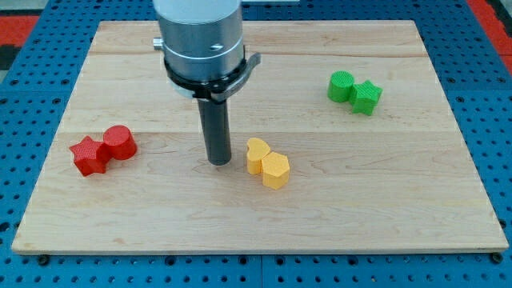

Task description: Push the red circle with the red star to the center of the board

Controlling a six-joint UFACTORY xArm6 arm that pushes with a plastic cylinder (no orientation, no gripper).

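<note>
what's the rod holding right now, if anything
Nothing is held. My tip rests on the board, touching no block, just left of the yellow heart.

No text, label, brand, number or sign can be read anywhere.

You looked at a board (320,200) of pale wood, matt, its grain running from the left edge to the right one, lying on a blue perforated surface (488,104). Your rod ended in a dark, dull tip (219,162) below a smooth, shiny metal collar (202,48). The red star (89,155), red circle (119,142), two yellow blocks (267,162) and two green blocks (354,91) looked like matt plastic with finely ribbed sides.
</note>
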